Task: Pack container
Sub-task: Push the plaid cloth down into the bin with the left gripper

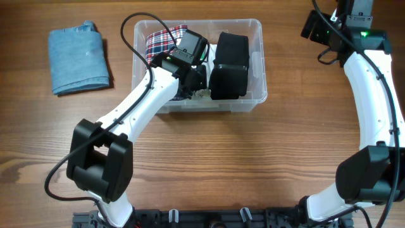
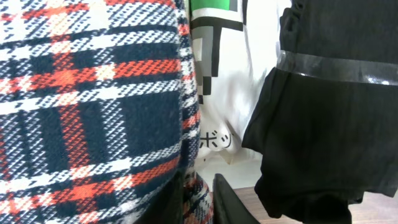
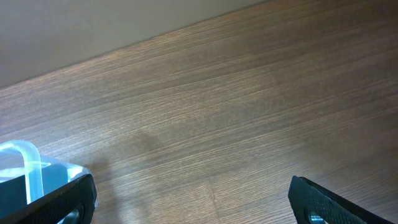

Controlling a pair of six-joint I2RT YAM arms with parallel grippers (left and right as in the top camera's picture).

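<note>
Left wrist view showed the left end effector [image 2: 198, 200] nearly closed, pinching the plaid cloth [image 2: 87, 112] inside the container [image 1: 256, 95] on the desk [image 3: 236, 93]; withdrawing before letting go could drag it out. The right end effector [image 3: 193, 193] hovered wide open, empty.

Left arm [image 1: 136, 104] extended, jaws pinched; right arm [image 1: 373, 95] bent, jaws wide.

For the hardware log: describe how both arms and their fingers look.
Both arms match: smooth white tubular links between chunky black joint housings. The left arm carries a thin black cable that forms a wide loop. The right arm shows a green light near its wrist. The right fingers are black and angular.
</note>
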